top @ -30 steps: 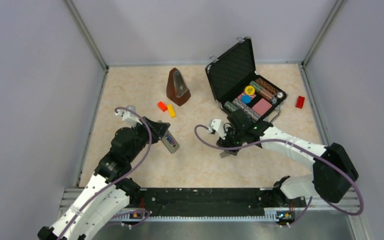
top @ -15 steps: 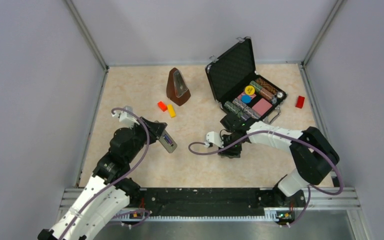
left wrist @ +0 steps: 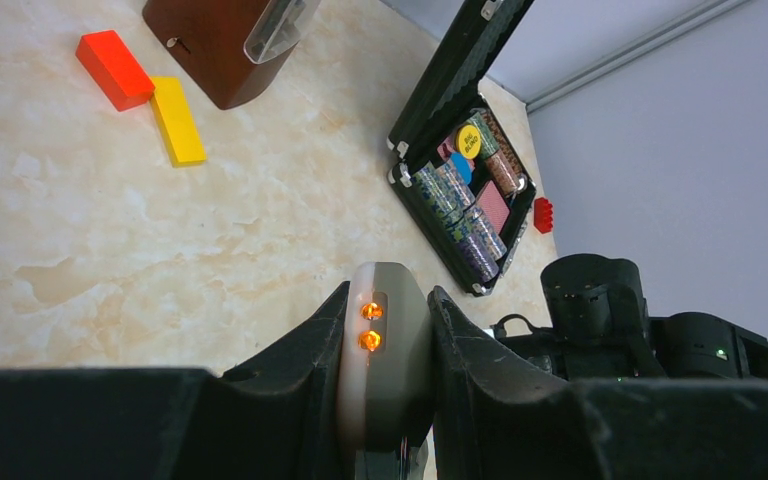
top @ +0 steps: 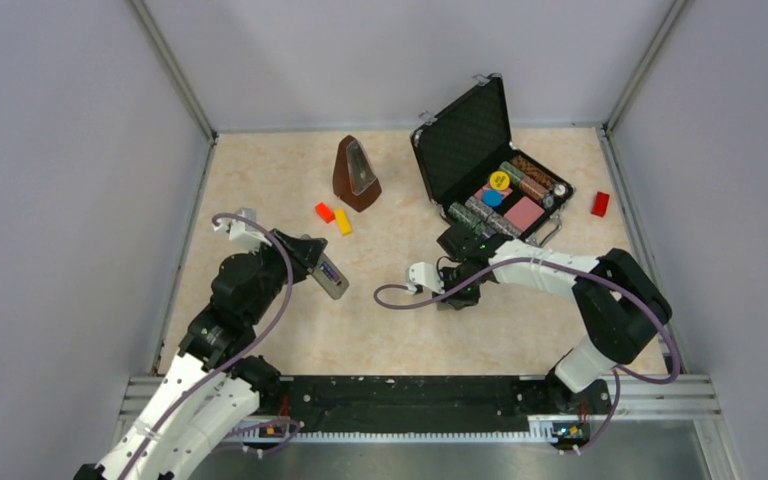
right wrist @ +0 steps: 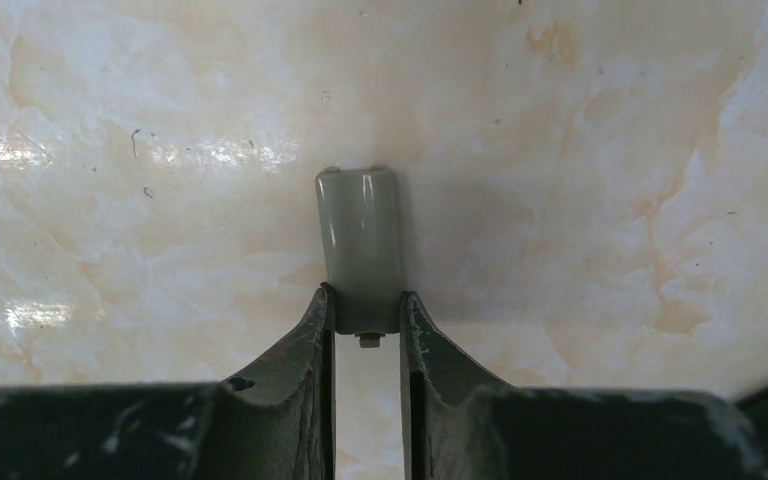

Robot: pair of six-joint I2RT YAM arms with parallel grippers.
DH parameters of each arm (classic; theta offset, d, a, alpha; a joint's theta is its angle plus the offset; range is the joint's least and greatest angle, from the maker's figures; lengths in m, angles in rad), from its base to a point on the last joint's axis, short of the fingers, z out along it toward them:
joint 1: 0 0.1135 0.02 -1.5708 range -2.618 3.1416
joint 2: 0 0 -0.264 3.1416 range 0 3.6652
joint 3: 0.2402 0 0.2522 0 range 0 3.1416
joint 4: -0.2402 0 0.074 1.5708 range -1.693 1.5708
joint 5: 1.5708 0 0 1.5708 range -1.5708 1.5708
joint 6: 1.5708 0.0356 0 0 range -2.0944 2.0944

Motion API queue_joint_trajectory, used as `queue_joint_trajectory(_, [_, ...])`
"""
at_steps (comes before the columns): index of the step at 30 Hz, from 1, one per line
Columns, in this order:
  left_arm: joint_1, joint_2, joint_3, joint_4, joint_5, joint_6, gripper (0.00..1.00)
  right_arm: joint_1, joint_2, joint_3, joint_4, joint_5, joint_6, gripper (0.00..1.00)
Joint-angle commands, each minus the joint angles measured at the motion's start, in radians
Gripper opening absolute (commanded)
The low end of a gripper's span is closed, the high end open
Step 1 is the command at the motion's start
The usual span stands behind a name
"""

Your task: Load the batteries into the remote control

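My left gripper (top: 312, 262) is shut on the remote control (top: 329, 279) and holds it tilted above the table. In the left wrist view the remote's grey and white end (left wrist: 385, 350), with two orange lights, sits clamped between my fingers (left wrist: 310, 360). A bluish-purple battery (top: 331, 272) shows in the remote's back; the dark grey battery is not visible. My right gripper (top: 458, 291) is down at the table in the middle. In the right wrist view the gripper (right wrist: 365, 305) is shut on the near end of the small flat grey cover piece (right wrist: 360, 245), which lies on the table.
A brown metronome (top: 355, 173) stands at the back, with a red block (top: 324, 212) and a yellow block (top: 343, 222) beside it. An open black case (top: 460, 140) of chips and cards sits just behind my right gripper. Another red block (top: 600, 203) lies far right.
My left gripper has carried the remote slightly back and to the left. My right arm has folded in, and its gripper has come down a little at the cover piece.
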Motion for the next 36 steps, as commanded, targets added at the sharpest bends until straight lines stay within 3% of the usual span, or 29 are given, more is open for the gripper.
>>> queue_joint_trajectory(1, [0.008, 0.008, 0.033, 0.04, -0.006, 0.014, 0.0, 0.0, 0.0, 0.025, 0.007, -0.04, -0.021, 0.11])
queue_joint_trajectory(12, [0.013, 0.033, -0.004, 0.088, 0.031, -0.015, 0.0, 0.0, -0.168, 0.039, 0.018, -0.113, 0.178, 0.06])
queue_joint_trajectory(17, [0.013, 0.061, -0.037, 0.156, 0.084, -0.042, 0.0, 0.001, -0.27, 0.049, 0.075, -0.139, 0.444, 0.0])
queue_joint_trajectory(21, [0.013, 0.102, -0.045, 0.231, 0.155, -0.055, 0.0, 0.002, -0.388, 0.085, 0.12, -0.118, 0.747, 0.0])
queue_joint_trajectory(25, [0.013, 0.152, -0.038, 0.329, 0.222, -0.064, 0.0, 0.003, -0.523, 0.079, 0.185, -0.185, 0.99, 0.0])
queue_joint_trajectory(29, [0.013, 0.2, -0.036, 0.407, 0.308, -0.072, 0.0, 0.004, -0.631, 0.073, 0.271, -0.135, 1.195, 0.0])
queue_joint_trajectory(32, [0.013, 0.239, -0.045, 0.491, 0.374, -0.075, 0.0, 0.004, -0.609, 0.139, 0.236, -0.095, 1.326, 0.0])
queue_joint_trajectory(36, [0.013, 0.304, -0.055, 0.626, 0.475, -0.068, 0.0, 0.025, -0.52, 0.221, 0.183, -0.126, 1.385, 0.0])
